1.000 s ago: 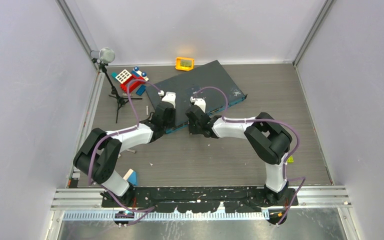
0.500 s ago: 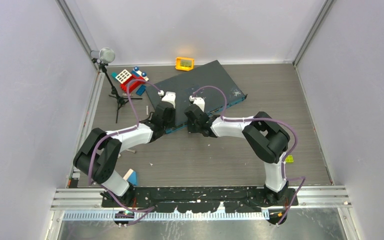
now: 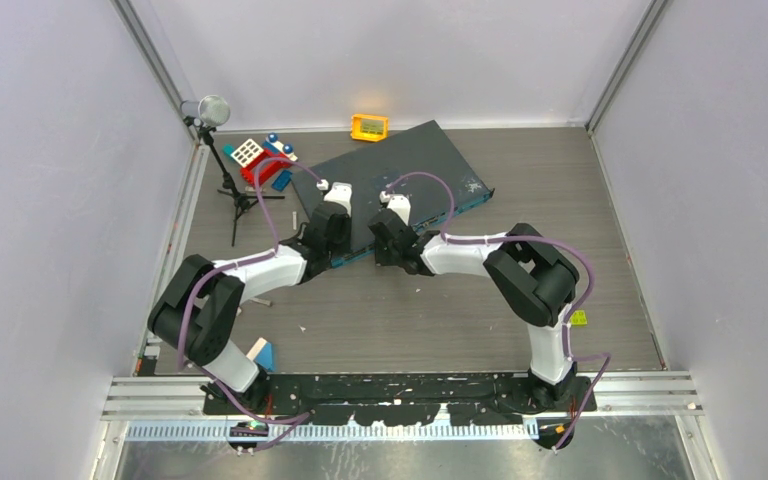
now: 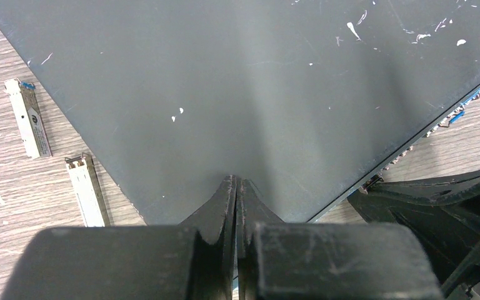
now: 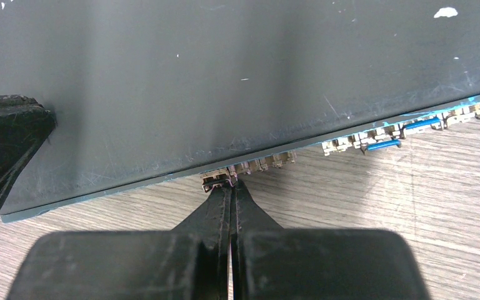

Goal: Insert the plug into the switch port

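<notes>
Plug [image 5: 215, 182] is a tiny metal-cased piece sitting at the mouth of a switch port [image 5: 232, 173], on the thin teal front face [image 5: 100, 190] of the switch [image 3: 400, 170]. How deep it is seated I cannot tell. Right gripper [image 5: 232, 186] is clenched, tips together and touching the plug's rear end. It looks more like a push than a pinch, and nothing is visibly held between the fingers. Judgement: the plug is light, rigid and probably slick. It is best taken by its side walls near the back, clear of any latch, and driven straight in, since a skewed push would likely jam it or bend contacts. More small connectors fill the row to the right, two with blue tabs [image 5: 381, 145]. The switch is a big flat dark-grey box with white scuffs, lying angled on the table [image 3: 440, 310]. It looks stiff but may slide when pushed from the front. Left gripper [image 4: 235, 181] is also clenched and holds nothing, tips down on the switch lid near its near edge, likely bracing it. Two spare modules [image 4: 30, 117] lie on the table just beside the switch's left side. Further back are an orange-yellow box [image 3: 369, 126], toy blocks [image 3: 260, 160] and a small tripod stand [image 3: 232, 195].
</notes>
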